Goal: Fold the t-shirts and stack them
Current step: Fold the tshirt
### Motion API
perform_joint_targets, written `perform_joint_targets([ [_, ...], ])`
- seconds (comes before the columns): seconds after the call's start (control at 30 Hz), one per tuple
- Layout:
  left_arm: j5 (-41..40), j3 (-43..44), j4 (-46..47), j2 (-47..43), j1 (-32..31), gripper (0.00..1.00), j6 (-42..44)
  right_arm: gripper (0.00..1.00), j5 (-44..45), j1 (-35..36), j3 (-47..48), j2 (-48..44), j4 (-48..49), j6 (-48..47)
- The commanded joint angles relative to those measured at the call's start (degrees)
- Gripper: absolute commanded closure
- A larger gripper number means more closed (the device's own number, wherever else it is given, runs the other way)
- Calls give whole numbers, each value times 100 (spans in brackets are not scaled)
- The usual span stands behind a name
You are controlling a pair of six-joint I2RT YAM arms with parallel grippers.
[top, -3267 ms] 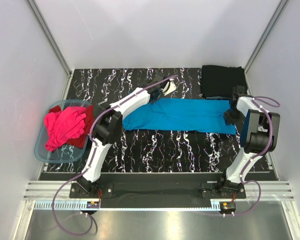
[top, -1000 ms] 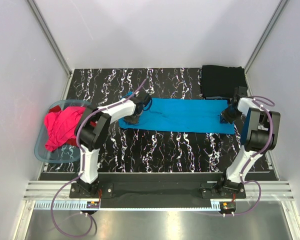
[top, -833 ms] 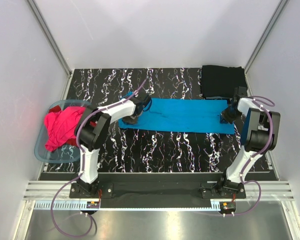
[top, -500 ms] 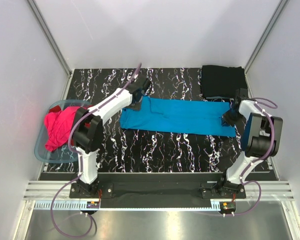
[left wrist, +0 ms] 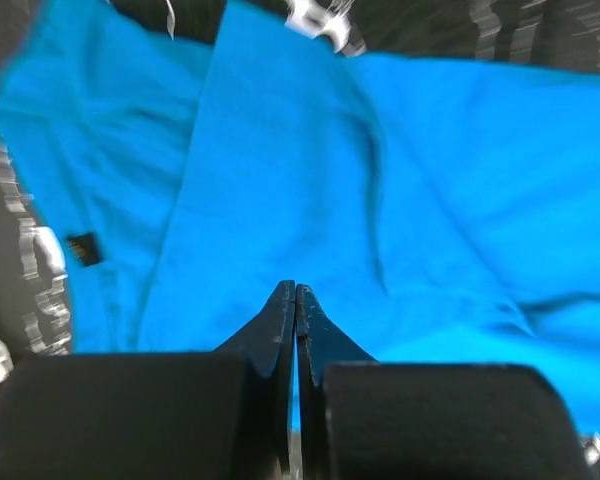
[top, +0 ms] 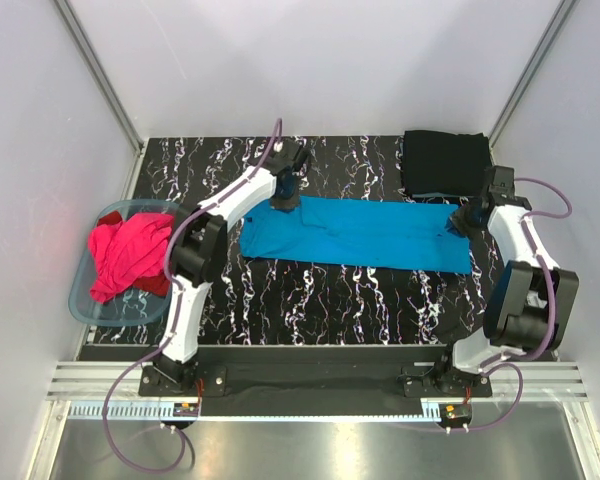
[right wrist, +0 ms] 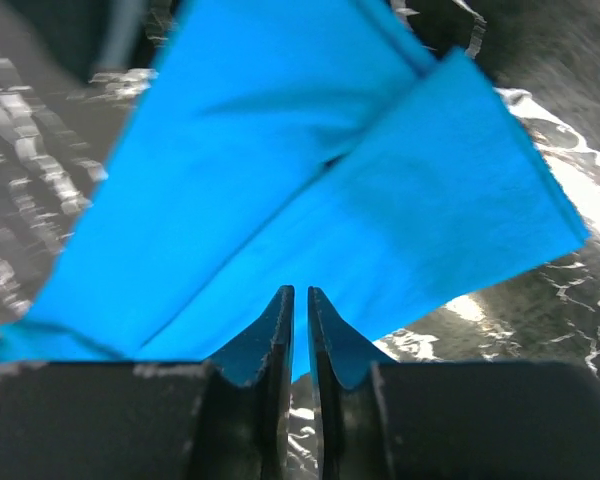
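Note:
The turquoise-blue t-shirt (top: 360, 232) lies folded into a long strip across the middle of the table. My left gripper (top: 284, 198) is shut and empty, just above the strip's far left corner; in the left wrist view its tips (left wrist: 295, 290) hover over the blue cloth (left wrist: 430, 180). My right gripper (top: 466, 222) is shut and empty over the strip's right end, and in the right wrist view (right wrist: 300, 292) it is above the folded blue layers (right wrist: 310, 150). A folded black t-shirt (top: 442, 163) lies at the back right. A magenta-pink t-shirt (top: 125, 255) and a red one (top: 158, 285) lie crumpled at the left.
The pink and red shirts sit in a translucent pale-blue tub (top: 80, 300) at the table's left edge. White walls with metal posts close in the back and sides. The tabletop is black with white marbling (top: 320, 300).
My left gripper has moved from the strip's near left part back to its far left corner. My right arm has stretched out, its gripper staying at the strip's right end. The shirt's left end lies flatter.

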Motion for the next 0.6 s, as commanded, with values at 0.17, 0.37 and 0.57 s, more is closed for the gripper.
perform_joint_targets([
  [0.17, 782, 167, 415, 430, 93, 100, -140, 82, -547, 126, 66, -595, 325, -103],
  [0.37, 826, 220, 495, 447, 102, 100, -166, 82, -547, 135, 110, -587, 360, -130],
  [0.57, 1063, 308, 539, 544, 93, 100, -201, 82, -591, 135, 181, -464, 378, -112],
])
